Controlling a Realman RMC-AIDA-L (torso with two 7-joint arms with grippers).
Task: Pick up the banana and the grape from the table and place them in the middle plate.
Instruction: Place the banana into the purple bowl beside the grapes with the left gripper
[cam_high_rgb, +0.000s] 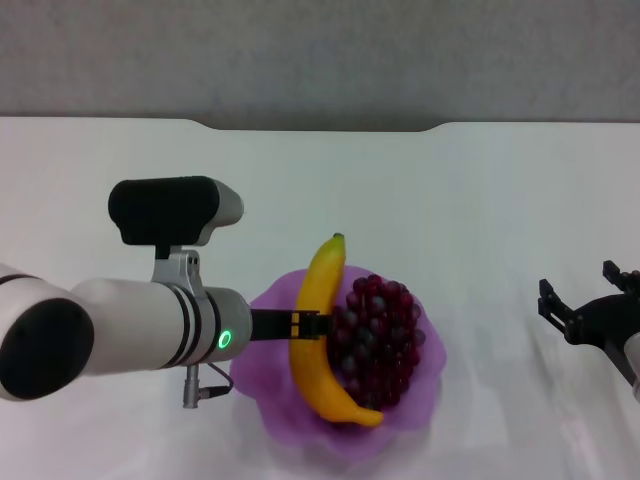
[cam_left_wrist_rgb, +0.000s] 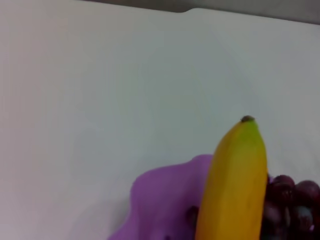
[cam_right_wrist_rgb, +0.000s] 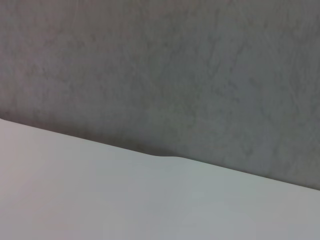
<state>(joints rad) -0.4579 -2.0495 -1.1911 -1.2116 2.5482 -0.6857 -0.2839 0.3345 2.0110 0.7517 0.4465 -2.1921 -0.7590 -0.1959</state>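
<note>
The banana (cam_high_rgb: 322, 335) lies lengthwise across the left half of the middle plate (cam_high_rgb: 270, 405), its lower end by the near rim, its green tip pointing away. The grape bunch (cam_high_rgb: 380, 335) sits in the plate, touching the banana's right side. My left gripper (cam_high_rgb: 308, 323) reaches in from the left and is opening at the banana's middle. The left wrist view shows the banana (cam_left_wrist_rgb: 235, 185), the plate (cam_left_wrist_rgb: 160, 200) and some grapes (cam_left_wrist_rgb: 290, 205). My right gripper (cam_high_rgb: 582, 300) is open and empty over the table (cam_high_rgb: 480, 200) at the far right.
The white table's far edge has a shallow notch (cam_high_rgb: 320, 127), which also shows in the right wrist view (cam_right_wrist_rgb: 165, 156). A grey wall (cam_right_wrist_rgb: 175, 75) stands behind it. Bare tabletop surrounds the plate on all sides.
</note>
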